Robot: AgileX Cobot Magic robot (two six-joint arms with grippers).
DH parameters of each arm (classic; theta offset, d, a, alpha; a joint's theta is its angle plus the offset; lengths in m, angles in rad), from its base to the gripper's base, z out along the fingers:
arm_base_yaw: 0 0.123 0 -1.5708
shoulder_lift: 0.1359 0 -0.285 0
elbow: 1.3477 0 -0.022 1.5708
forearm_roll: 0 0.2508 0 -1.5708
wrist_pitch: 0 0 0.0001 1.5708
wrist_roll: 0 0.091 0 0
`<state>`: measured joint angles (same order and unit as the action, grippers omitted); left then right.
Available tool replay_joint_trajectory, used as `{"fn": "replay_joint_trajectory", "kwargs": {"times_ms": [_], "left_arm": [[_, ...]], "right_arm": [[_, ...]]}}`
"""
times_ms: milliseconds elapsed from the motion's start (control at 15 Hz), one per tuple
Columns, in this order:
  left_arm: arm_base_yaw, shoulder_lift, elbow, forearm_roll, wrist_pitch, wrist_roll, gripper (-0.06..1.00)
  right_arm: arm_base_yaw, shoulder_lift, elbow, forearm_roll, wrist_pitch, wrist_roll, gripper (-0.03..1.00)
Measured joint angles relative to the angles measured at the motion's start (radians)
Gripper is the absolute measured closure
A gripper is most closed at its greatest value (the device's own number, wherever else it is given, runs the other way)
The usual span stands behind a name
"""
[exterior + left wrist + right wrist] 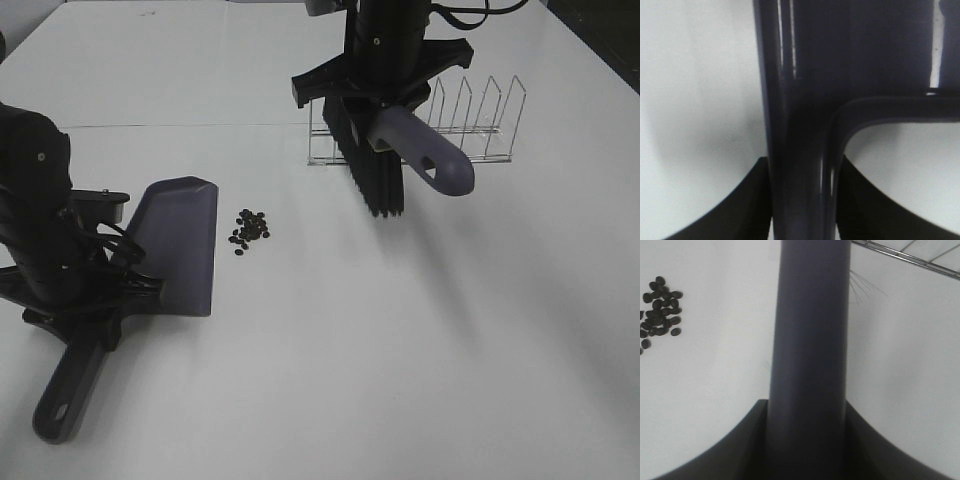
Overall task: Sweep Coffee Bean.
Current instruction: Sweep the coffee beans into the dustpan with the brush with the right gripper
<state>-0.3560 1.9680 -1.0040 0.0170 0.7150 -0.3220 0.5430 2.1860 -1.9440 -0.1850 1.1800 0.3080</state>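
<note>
Coffee beans: a loose cluster of small dark beans on the white worktop. They lie close together with no strays far off. None shows inside the dustpan.

Dustpan: grey-purple, lying low on the worktop just beside the beans. Its long front edge faces them across a narrow gap and does not touch them. The left gripper is closed on the dustpan's handle, at the end of the pan away from the beans.

Brush: on the opposite side of the beans from the dustpan, well apart from them. Black bristles point down and the grey-purple handle juts out. The right gripper is clamped on the brush near its head. The bristle tips are held up off the worktop.

Wire rack: just beyond the brush, farther from the beans.

Progress, as judged:
- Both tools are in hand and the pan is set to receive.
- The sweep itself is not yet begun, since the beans sit undisturbed outside the pan.
- Left to do: bring the brush down behind the beans and draw them across the gap into the dustpan.
</note>
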Motion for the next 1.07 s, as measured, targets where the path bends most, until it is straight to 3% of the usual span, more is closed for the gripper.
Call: {"fn": "replay_joint_trajectory", "kwargs": {"times_ms": [400, 533, 1067], "left_arm": [[-0.033, 0.001, 0.000, 0.000, -0.015, -0.003, 0.60], [-0.033, 0.014, -0.004, -0.001, -0.012, -0.003, 0.60], [-0.033, 0.028, -0.006, 0.000, -0.005, -0.003, 0.59]], "right_arm": [[0.063, 0.099, 0.000, -0.041, 0.001, 0.041, 0.66], [0.124, 0.164, 0.000, -0.052, -0.015, 0.042, 0.66], [0.203, 0.279, -0.131, 0.139, -0.042, -0.013, 0.66]]}}
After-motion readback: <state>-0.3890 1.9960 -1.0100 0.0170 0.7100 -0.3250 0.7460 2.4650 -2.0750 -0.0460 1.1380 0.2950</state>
